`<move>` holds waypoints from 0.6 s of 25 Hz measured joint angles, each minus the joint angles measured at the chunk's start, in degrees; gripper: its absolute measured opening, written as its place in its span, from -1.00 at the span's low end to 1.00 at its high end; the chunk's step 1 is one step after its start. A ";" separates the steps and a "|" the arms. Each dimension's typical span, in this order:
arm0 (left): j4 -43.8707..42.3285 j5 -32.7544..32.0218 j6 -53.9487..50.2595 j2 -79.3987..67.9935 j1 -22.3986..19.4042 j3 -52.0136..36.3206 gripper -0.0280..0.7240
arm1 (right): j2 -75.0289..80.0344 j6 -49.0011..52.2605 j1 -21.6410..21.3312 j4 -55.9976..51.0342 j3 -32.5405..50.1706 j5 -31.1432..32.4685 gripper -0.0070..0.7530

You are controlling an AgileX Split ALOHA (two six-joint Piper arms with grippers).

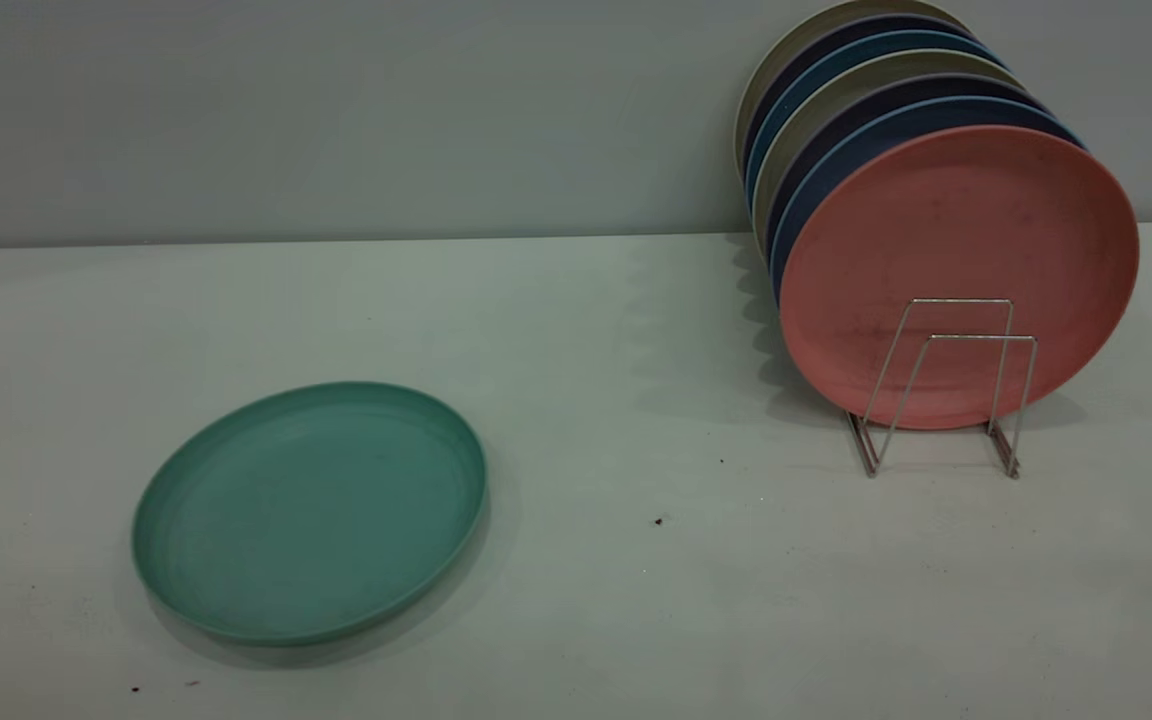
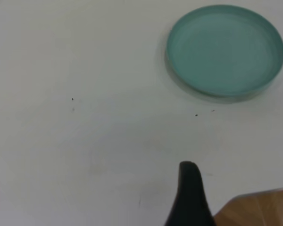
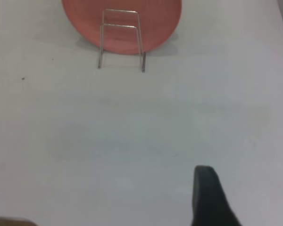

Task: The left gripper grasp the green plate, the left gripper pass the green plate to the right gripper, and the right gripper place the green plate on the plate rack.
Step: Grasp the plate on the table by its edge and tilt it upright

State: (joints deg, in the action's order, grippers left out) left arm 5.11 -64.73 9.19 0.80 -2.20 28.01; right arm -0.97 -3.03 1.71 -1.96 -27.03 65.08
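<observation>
The green plate (image 1: 311, 510) lies flat on the white table at the front left, and neither gripper touches it. It also shows in the left wrist view, the green plate (image 2: 225, 49) well ahead of my left gripper (image 2: 240, 181). Only one black finger (image 2: 191, 193) of that gripper shows, with bare table beside it. The plate rack (image 1: 946, 390) stands at the back right, its two front wire loops free. My right gripper (image 3: 248, 183) hovers open over bare table, facing the plate rack (image 3: 121, 40) from a distance. Neither arm appears in the exterior view.
Several plates stand upright in the rack, a salmon-pink plate (image 1: 956, 250) foremost, with dark blue and beige ones behind it. A wooden corner (image 2: 259, 209) shows beside the left finger. A grey wall (image 1: 336, 110) runs behind the table.
</observation>
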 joint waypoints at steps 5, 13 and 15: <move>0.00 2.62 -5.13 -2.86 0.00 1.87 0.64 | 2.17 0.00 0.00 -0.45 -1.31 -0.56 0.12; 0.75 12.75 -3.01 -26.52 0.00 11.54 0.64 | 25.27 -0.05 0.00 -1.95 -7.75 -10.34 0.22; 1.19 13.90 -2.20 -32.51 0.00 13.94 0.64 | 30.99 -1.40 0.00 -2.68 -9.29 -13.07 0.24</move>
State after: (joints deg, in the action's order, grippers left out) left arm 6.29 -50.83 6.99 -31.71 -2.20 41.96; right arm 30.01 -4.42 1.71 -4.64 -36.32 52.01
